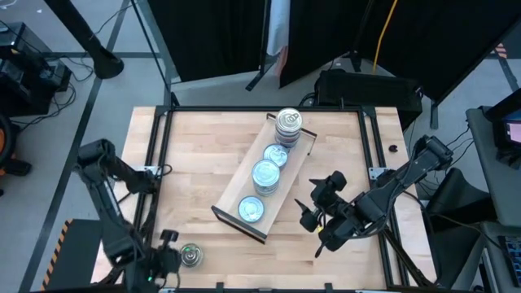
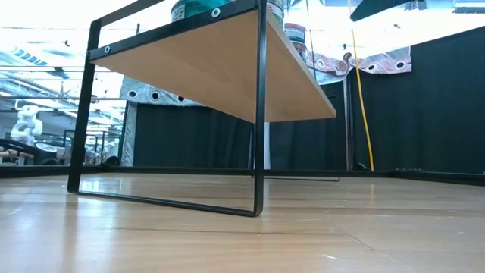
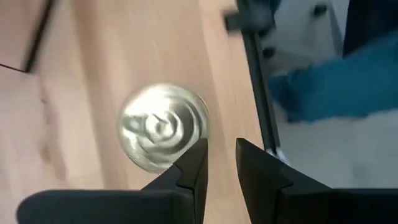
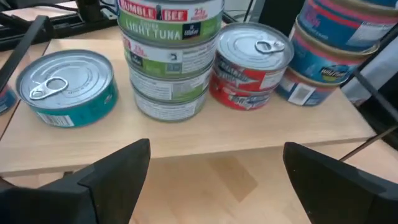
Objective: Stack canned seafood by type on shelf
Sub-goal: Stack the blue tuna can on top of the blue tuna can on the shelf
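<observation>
Two dark arms reach over your wooden counter [image 1: 195,163], the largest thing in the overhead view, framed in black. Lying slantwise across its middle is the shelf [image 1: 293,172], a long pale board with dark lips at both short ends. Tins sit in a row along the shelf: a tall stack [image 1: 287,124] at the far end, then a small stack [image 1: 276,155], then another tall stack [image 1: 265,173], then a single tin [image 1: 251,210] at the near end.

Your right arm lies over the counter's right side, its end effector [image 1: 310,213] just beside the shelf's long edge, fingers spread wide with nothing between them. Its wrist camera looks at the shelf from the side: a teal-sided tin [image 4: 67,89] with a pull tab, a stack of green-labelled tuna tins [image 4: 170,55], a stack of two red-labelled tins [image 4: 252,63] and a stack of blue-labelled tins [image 4: 336,50].

Your left arm bends down the counter's left side to the near left corner. There its end effector [image 3: 221,163] has its fingers nearly together, gripping nothing. One loose silver tin [image 3: 163,126] rests on the counter just beside those fingers, close to the counter's edge and well apart from the shelf.
</observation>
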